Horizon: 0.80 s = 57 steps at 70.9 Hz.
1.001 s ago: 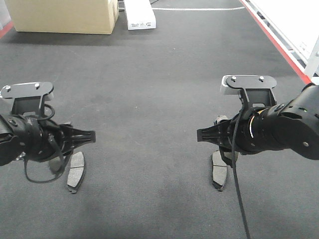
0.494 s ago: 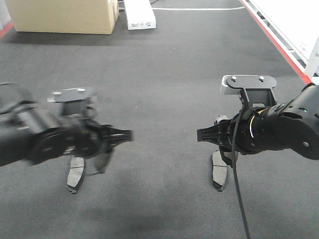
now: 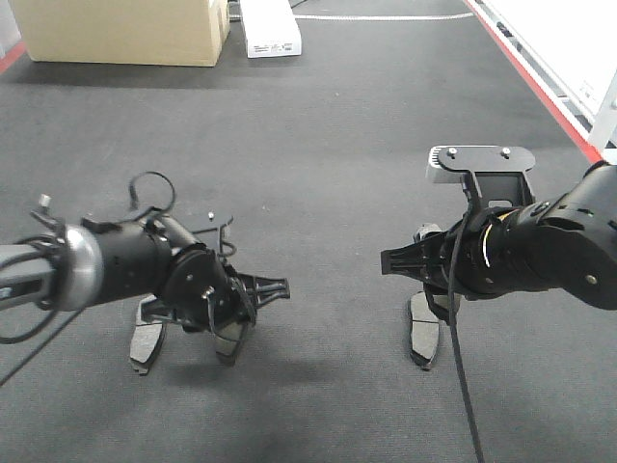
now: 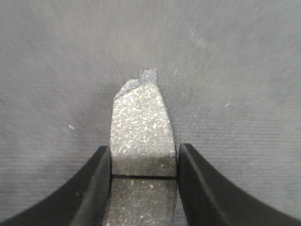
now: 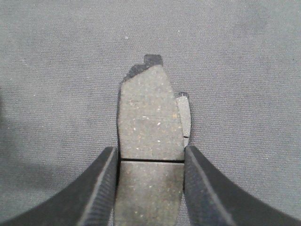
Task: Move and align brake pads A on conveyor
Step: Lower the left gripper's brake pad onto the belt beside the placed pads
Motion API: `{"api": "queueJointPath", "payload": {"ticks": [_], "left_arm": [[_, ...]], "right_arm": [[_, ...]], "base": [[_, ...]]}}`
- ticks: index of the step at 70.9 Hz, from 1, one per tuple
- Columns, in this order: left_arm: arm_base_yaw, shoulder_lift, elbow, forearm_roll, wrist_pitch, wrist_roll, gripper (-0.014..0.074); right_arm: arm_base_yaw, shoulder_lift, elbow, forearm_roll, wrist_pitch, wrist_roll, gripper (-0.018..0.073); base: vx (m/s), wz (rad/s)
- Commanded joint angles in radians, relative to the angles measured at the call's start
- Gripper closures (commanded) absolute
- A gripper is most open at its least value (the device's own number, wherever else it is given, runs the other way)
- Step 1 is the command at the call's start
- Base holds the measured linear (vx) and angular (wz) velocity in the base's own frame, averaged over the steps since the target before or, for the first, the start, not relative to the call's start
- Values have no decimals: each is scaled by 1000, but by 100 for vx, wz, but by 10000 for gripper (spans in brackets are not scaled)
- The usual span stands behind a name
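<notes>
Grey pads, four: each hand (image 3: 275,286) (image 3: 386,260) grips one (image 4: 141,127) (image 5: 149,117), two (image 3: 147,340) (image 3: 424,333) lie on belt (image 3: 318,145).

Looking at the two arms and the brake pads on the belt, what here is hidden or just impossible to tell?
- Front view: the right gripper hides most of the pad it holds.
- Front view: the left arm covers the top of the lying pad.
- Left wrist view: held pad is cut off by the bottom edge, and the conveyor is motion-blurred.
- Right wrist view: second pad shows only as a sliver behind the held pad.
</notes>
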Motion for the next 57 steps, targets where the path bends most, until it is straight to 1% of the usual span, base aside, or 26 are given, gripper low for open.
{"api": "queueJointPath", "payload": {"ticks": [1, 9, 17, 23, 36, 41, 50, 57], "left_arm": [[-3, -33, -33, -4, -58, -2, 478], [-3, -24, -33, -4, -58, -2, 469], [-3, -23, -33, -4, -50, -2, 436], [-3, -23, -33, -4, -50, -2, 386], [-3, -30, -33, -3, -54, -2, 242], [-3, -47, -33, -3, -50, -2, 207], [-3, -107, -33, 26, -47, 0, 195], [-4, -173, -33, 63, -7, 11, 200]], "right_arm": [[-1, -36, -28, -30, -54, -1, 565], [-1, -36, -28, -30, -54, -1, 565], [-1, -36, -28, -30, -54, -1, 565], [-1, -36, -28, -30, -54, -1, 565], [-1, -36, -28, -30, -54, -1, 565], [-1, -36, -28, -30, -54, -1, 565], [-1, -36, -28, -30, -54, -1, 565], [-1, -36, -28, -30, -54, -1, 565]], "base": [[0, 0], [0, 0], [0, 0], [0, 0], [0, 0], [0, 0], [0, 0], [0, 0]]}}
